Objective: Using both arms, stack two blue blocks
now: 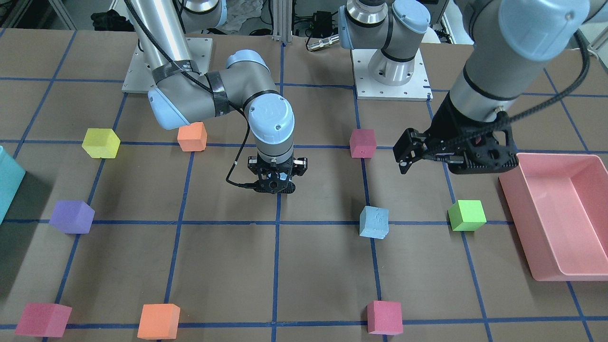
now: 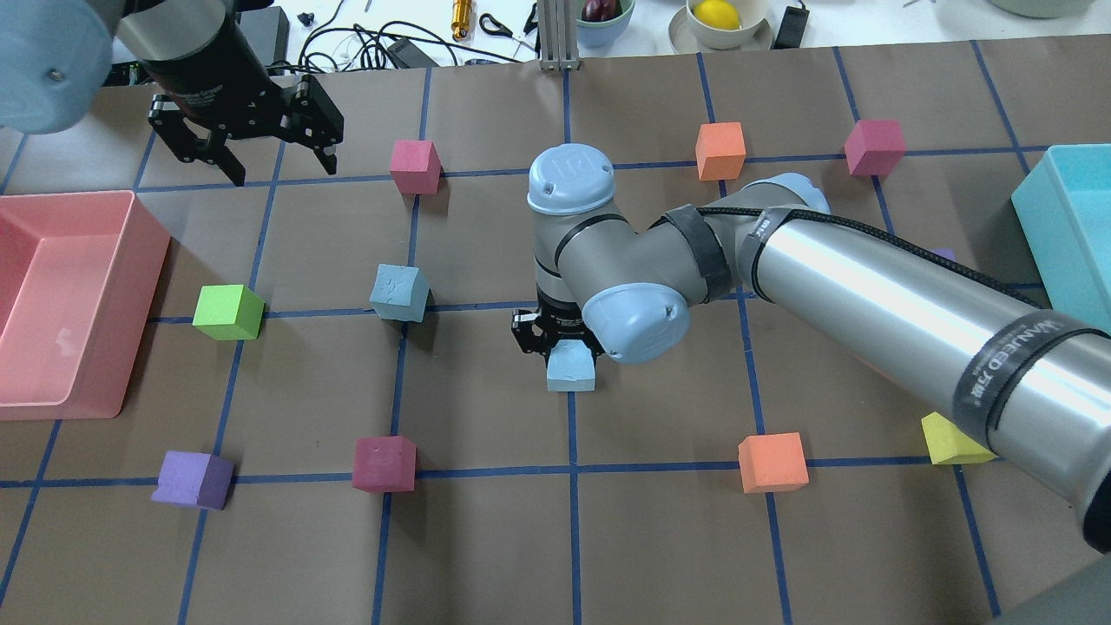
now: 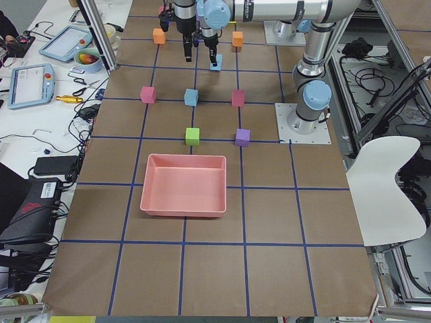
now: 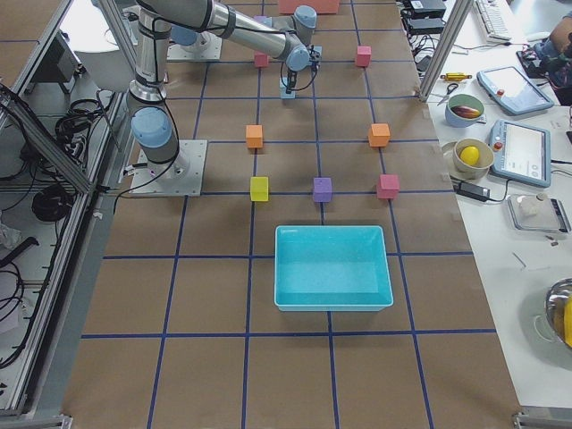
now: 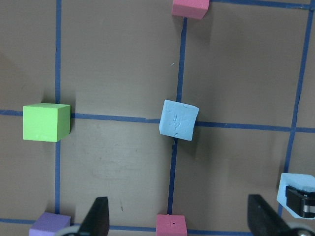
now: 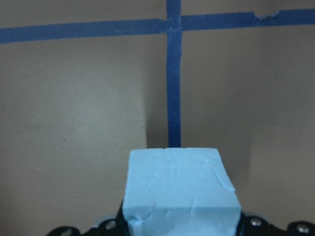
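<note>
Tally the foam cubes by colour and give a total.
Pink cubes: 3
Orange cubes: 2
Blue cubes: 2
Purple cubes: 2
Green cube: 1
Yellow cube: 1
Total: 11

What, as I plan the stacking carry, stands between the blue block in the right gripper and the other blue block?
Nothing visible does. In the overhead view only bare table lies between the held blue block in the right gripper and the free blue block. The green cube sits beyond it.
</note>
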`<state>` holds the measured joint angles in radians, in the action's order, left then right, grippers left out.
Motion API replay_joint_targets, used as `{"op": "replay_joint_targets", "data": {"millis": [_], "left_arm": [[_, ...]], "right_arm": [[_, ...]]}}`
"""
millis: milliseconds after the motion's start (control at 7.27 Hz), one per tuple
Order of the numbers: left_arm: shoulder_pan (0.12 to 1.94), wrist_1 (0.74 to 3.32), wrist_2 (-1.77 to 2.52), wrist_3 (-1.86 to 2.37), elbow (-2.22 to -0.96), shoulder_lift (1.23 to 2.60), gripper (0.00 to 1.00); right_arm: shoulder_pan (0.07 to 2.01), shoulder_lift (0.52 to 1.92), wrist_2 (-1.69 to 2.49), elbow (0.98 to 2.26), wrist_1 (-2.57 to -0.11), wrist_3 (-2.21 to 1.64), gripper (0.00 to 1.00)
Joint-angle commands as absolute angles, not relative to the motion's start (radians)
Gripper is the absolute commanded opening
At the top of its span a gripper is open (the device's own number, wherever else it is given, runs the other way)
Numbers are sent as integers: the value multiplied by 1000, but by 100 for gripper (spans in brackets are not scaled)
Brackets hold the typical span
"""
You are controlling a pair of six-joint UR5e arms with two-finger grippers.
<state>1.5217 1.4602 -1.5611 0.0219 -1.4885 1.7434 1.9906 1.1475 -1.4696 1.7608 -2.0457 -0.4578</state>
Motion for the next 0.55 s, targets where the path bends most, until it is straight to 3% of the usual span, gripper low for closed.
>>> {"op": "replay_joint_targets", "data": {"millis": [0,138,413], "left_arm": [[1523,1329,-1557,26,-1554,1802,100],[1523,1303,-1559,11,-1580,1837,100],[1549,1133,-1559,15,-1696,1877,100]], "right_arm": [[1993,1143,-1470,1763,-2043,-471,2],[1993,1143,-1470,1770,-2043,-472,4],[1991,1144,-1470,1840,-2091,-472,21]]}}
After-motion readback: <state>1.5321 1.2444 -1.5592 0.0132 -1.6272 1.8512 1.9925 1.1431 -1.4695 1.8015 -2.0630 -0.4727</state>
